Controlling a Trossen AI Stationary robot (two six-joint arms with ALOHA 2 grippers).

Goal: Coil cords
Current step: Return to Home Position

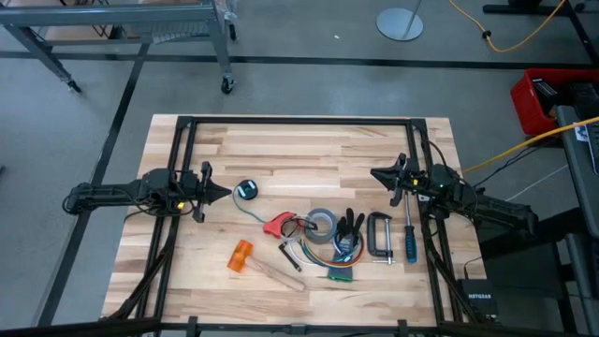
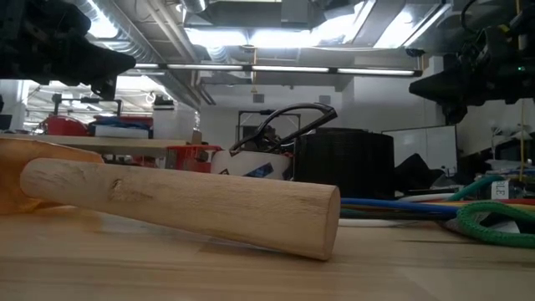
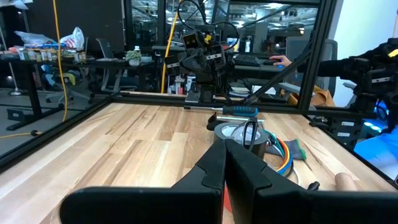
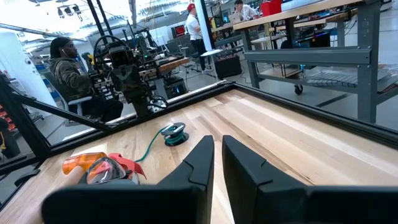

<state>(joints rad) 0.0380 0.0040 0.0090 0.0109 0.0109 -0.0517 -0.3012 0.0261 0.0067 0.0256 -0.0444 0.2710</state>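
Observation:
The cord is a thin dark-teal line with a small round black end piece marked teal (image 1: 246,190) (image 4: 174,134). It lies flat on the wooden table left of centre. From the end piece it trails toward the near edge, to the red-handled tool (image 1: 278,225). My left gripper (image 1: 225,193) (image 3: 224,144) hovers level just left of the end piece, shut, touching nothing. My right gripper (image 1: 376,175) (image 4: 217,142) hovers level at the table's right, pointing toward the cord from far off. A narrow gap shows between its fingers, with nothing in it.
Near the front lie a hammer with an orange head (image 1: 241,256) and a wooden handle (image 2: 184,205), a tape roll (image 1: 321,225), a work glove, a C-clamp (image 1: 379,236), a blue screwdriver (image 1: 410,241) and multi-coloured wires (image 1: 342,269). Black frame rails (image 1: 299,121) border the table. Bare wood lies toward the far edge.

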